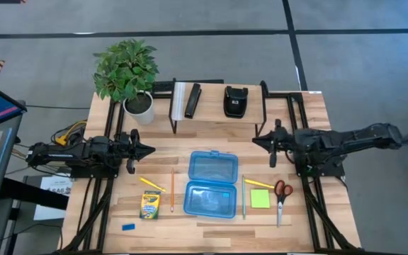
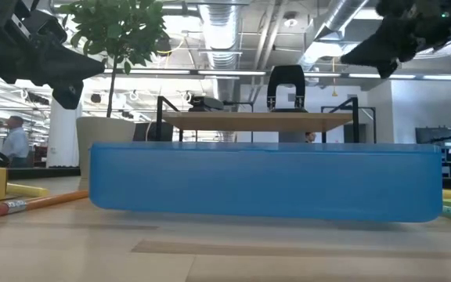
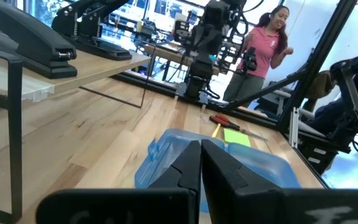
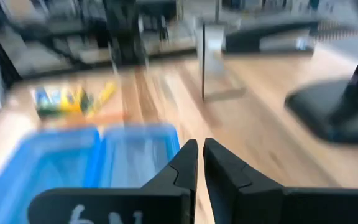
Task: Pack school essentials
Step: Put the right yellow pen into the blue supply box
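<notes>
The blue case (image 1: 210,183) lies open in the middle of the table, both halves flat. To its left lie a short yellow pencil (image 1: 151,183), an orange pencil (image 1: 172,189), the crayon box (image 1: 149,205) and the blue eraser (image 1: 128,227). To its right lie the teal pen (image 1: 244,198), a yellow pencil (image 1: 258,183), the lime sticky-note pad (image 1: 260,199) and the orange-handled scissors (image 1: 281,198). My left gripper (image 1: 149,149) hovers shut above the table, left of the case's far end. My right gripper (image 1: 256,144) hovers slightly open on the far right of the case. Neither holds anything.
A raised wooden shelf (image 1: 218,117) stands at the far side, carrying a black and white bar (image 1: 188,99) and a black object (image 1: 235,101). A potted plant (image 1: 127,71) fills the far left corner. A person (image 3: 263,46) stands beyond the table in the left wrist view.
</notes>
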`<state>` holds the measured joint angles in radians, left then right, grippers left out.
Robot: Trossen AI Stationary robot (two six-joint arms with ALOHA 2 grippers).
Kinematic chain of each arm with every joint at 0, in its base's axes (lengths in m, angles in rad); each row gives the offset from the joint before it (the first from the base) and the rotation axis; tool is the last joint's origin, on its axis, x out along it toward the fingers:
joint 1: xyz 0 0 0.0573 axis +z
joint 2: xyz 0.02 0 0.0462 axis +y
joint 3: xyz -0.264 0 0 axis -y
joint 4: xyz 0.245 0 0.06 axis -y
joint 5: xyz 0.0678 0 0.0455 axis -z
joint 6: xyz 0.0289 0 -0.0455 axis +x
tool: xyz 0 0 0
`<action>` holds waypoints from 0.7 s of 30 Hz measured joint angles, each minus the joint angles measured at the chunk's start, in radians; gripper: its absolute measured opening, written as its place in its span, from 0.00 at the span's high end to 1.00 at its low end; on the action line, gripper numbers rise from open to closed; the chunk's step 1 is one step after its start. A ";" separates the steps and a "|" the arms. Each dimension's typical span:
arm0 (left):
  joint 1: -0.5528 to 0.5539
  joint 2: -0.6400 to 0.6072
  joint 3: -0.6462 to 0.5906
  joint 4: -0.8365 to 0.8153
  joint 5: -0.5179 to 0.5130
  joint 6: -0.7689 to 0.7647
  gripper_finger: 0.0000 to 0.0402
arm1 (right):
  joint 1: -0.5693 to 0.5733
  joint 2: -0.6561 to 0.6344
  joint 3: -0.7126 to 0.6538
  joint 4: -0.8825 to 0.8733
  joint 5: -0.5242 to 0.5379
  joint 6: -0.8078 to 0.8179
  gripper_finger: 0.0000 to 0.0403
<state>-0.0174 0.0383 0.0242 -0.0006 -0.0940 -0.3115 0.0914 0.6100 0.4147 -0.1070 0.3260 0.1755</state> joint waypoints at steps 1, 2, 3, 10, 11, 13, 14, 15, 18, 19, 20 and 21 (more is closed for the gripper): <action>0.000 0.000 0.000 0.000 0.000 0.000 1.00 | 0.000 0.024 0.016 -0.041 0.000 0.007 0.87; 0.000 0.000 0.000 0.000 0.000 0.000 1.00 | 0.000 0.044 0.030 -0.079 0.000 0.016 0.87; 0.000 0.000 0.000 0.000 0.000 0.000 1.00 | 0.000 0.064 0.044 -0.106 0.000 0.030 0.87; 0.000 0.000 0.000 0.000 -0.001 0.000 1.00 | 0.015 0.187 0.072 -0.196 -0.033 0.087 0.87; 0.000 0.000 0.000 0.000 0.000 0.000 1.00 | 0.020 0.206 0.072 -0.205 -0.036 0.093 0.87; 0.000 0.000 0.000 0.000 -0.001 0.000 1.00 | 0.032 0.243 0.072 -0.239 -0.039 0.114 0.86; 0.000 0.000 0.000 0.000 -0.001 0.000 1.00 | 0.040 0.262 0.072 -0.244 -0.040 0.125 0.85; 0.000 0.000 0.000 0.000 -0.001 0.000 1.00 | 0.047 0.282 0.072 -0.245 -0.040 0.137 0.83; 0.000 0.000 0.000 0.000 -0.001 0.000 1.00 | 0.067 0.337 0.072 -0.255 -0.041 0.147 0.75; 0.000 0.000 0.000 0.000 -0.001 0.000 1.00 | 0.072 0.354 0.072 -0.253 -0.041 0.155 0.72; 0.000 0.000 0.000 0.000 -0.001 0.000 1.00 | 0.075 0.369 0.072 -0.254 -0.041 0.163 0.69; 0.000 0.000 0.000 0.000 -0.001 0.000 1.00 | 0.076 0.383 0.072 -0.254 -0.042 0.173 0.65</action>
<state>-0.0173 0.0383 0.0241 -0.0006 -0.0948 -0.3111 0.1673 0.9926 0.4870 -0.3612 0.2841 0.3485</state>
